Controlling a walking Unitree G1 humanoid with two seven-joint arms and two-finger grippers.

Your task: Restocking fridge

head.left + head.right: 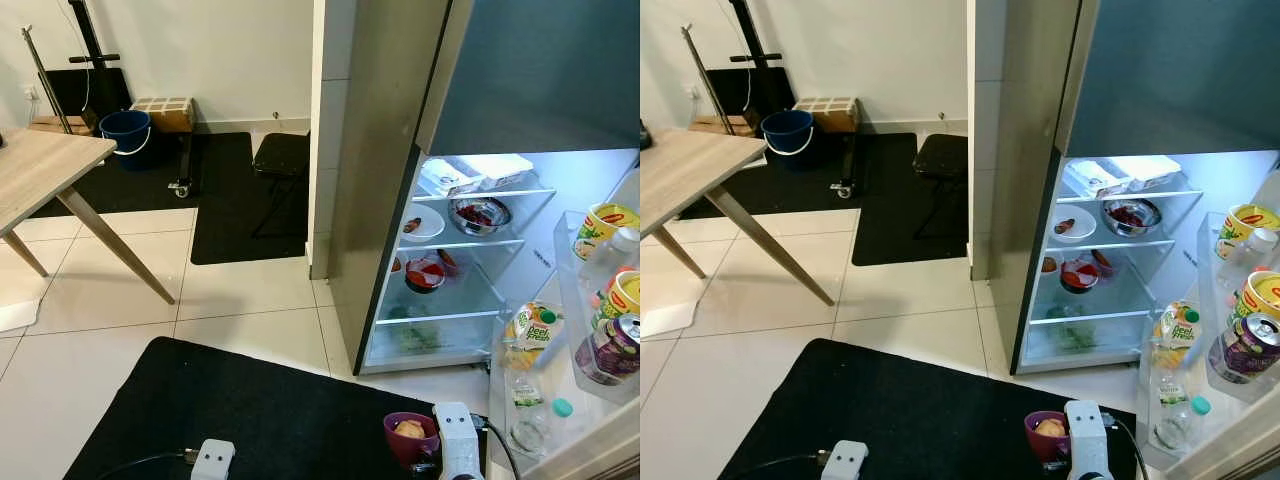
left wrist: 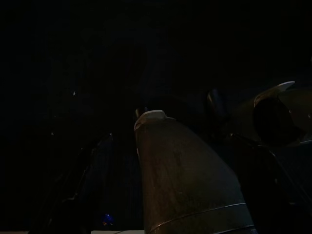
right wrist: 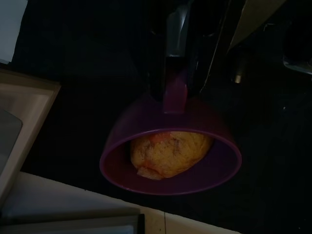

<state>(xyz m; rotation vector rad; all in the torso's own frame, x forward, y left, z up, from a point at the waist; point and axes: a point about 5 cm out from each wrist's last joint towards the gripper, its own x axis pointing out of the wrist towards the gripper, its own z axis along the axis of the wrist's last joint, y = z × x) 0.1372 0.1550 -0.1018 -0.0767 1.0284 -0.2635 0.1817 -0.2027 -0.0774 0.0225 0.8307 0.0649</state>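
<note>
A purple bowl (image 1: 409, 438) with a handle holds a piece of orange-brown food (image 3: 168, 151). My right gripper (image 3: 174, 95) is shut on the handle, low over the black mat in front of the open fridge (image 1: 470, 250). Its lit shelves carry white packets (image 1: 470, 172), a steel bowl (image 1: 480, 215), a white plate (image 1: 422, 222) and a red bowl (image 1: 425, 275). The door shelf (image 1: 570, 290) on the right holds cups, a can and a bottle. My left arm (image 1: 212, 460) hangs idle at the lower left; its wrist view is very dark, with both fingers (image 2: 180, 175) just visible.
A black mat (image 1: 250, 410) lies under me on the white tiles. A wooden table (image 1: 40, 170) stands at the left. A blue bucket (image 1: 127, 130) and a black stool (image 1: 280, 155) sit by the far wall. Bottles (image 1: 530, 420) fill the lower door rack.
</note>
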